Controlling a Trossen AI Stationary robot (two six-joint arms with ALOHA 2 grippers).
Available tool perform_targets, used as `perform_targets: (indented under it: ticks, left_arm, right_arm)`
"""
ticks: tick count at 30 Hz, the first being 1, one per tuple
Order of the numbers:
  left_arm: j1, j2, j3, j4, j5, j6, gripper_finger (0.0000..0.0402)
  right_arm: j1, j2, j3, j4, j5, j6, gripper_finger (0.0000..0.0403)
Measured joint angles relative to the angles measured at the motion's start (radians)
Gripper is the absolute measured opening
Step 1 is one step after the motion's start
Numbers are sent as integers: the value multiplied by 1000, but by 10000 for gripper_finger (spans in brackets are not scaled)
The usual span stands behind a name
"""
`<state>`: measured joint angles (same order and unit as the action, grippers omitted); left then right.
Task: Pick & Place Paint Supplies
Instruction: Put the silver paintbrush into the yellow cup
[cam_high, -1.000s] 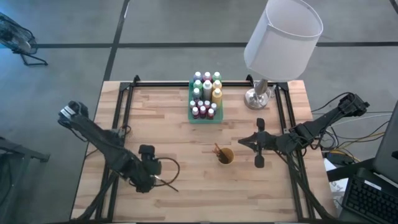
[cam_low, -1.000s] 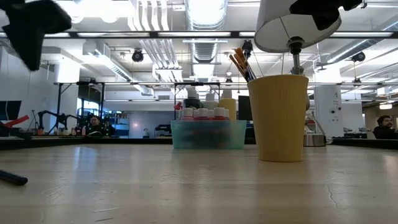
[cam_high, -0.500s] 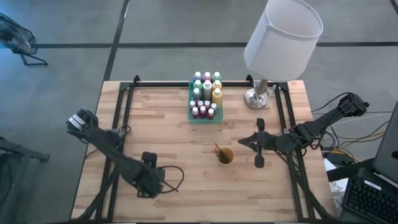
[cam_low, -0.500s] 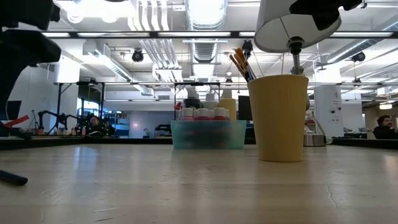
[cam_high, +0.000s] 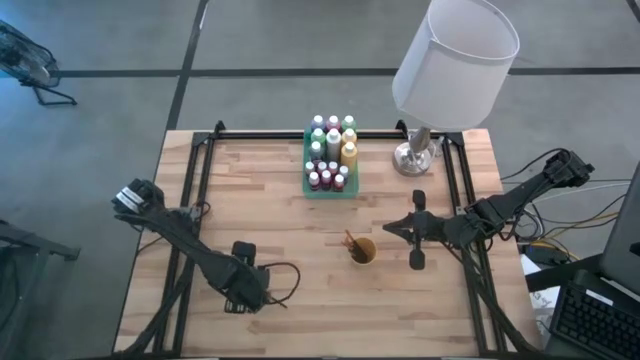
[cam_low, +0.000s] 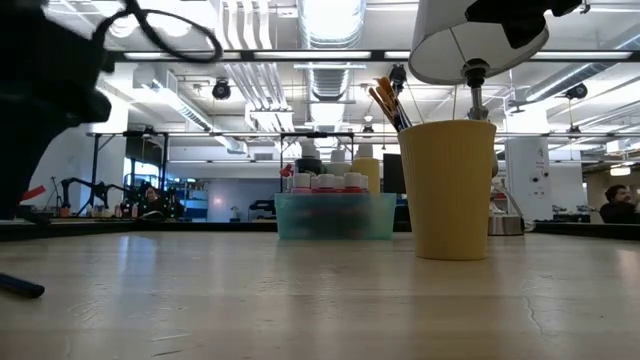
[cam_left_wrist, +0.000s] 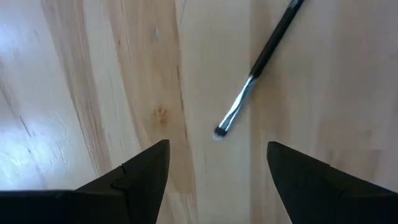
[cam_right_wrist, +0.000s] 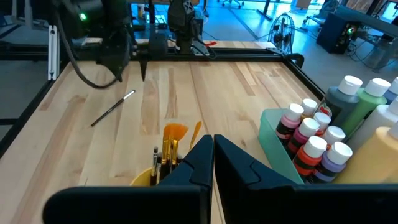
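Note:
A thin dark-handled paintbrush (cam_left_wrist: 258, 65) lies flat on the wooden table (cam_high: 270, 220) near its front left, its metal ferrule and bristle tip (cam_left_wrist: 221, 129) toward my left gripper. My left gripper (cam_left_wrist: 217, 168) hangs over the brush's bristle end, pointing down, open, with nothing between its fingers (cam_high: 245, 290). The same brush (cam_right_wrist: 113, 107) shows in the right wrist view. Several paint bottles (cam_high: 330, 150) stand upright in the green tray (cam_high: 308, 188). More brushes (cam_right_wrist: 174, 134) stand in the yellow cup (cam_high: 362, 251). My right gripper (cam_high: 390, 228) waits shut above the table, right of the cup.
A table lamp (cam_high: 455, 60) stands on its metal base (cam_high: 412, 158) at the back right, its shade overhanging the table. Black rails (cam_high: 195, 190) run along both sides of the table. Bare wood lies between the brush and the cup.
My left gripper has come down and moved toward the table's near edge, tipping until it points straight down over the loose brush. It has stayed open. The brush has not moved.

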<state>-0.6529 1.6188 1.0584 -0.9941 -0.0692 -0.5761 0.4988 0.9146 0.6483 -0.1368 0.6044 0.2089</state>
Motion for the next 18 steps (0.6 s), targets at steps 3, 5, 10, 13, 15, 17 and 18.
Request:
perform_targets:
  ticks: [3, 5, 10, 13, 15, 17, 18]
  left_arm:
    - [12, 15, -27, 6, 26, 2, 273]
    - [20, 26, -46, 19, 50, 2, 273]
    - [29, 50, -72, 69, 61, 15, 273]
    - [30, 65, -83, 116, 61, 41, 273]
    - [30, 77, -82, 123, 64, 54, 273]
    - [30, 90, -79, 123, 67, 61, 273]
    - [30, 96, -78, 122, 69, 64, 273]
  right_arm:
    - [0, 0, 0, 0, 0, -1, 8]
    - [0, 0, -1, 1, 0, 0, 8]
    - [0, 0, -2, 1, 0, -1, 8]
    - [0, 0, -2, 1, 0, 0, 8]
    - [0, 0, -2, 1, 0, 0, 8]
    - [0, 0, -2, 1, 0, -1, 8]
    - [0, 0, -2, 1, 0, -1, 8]
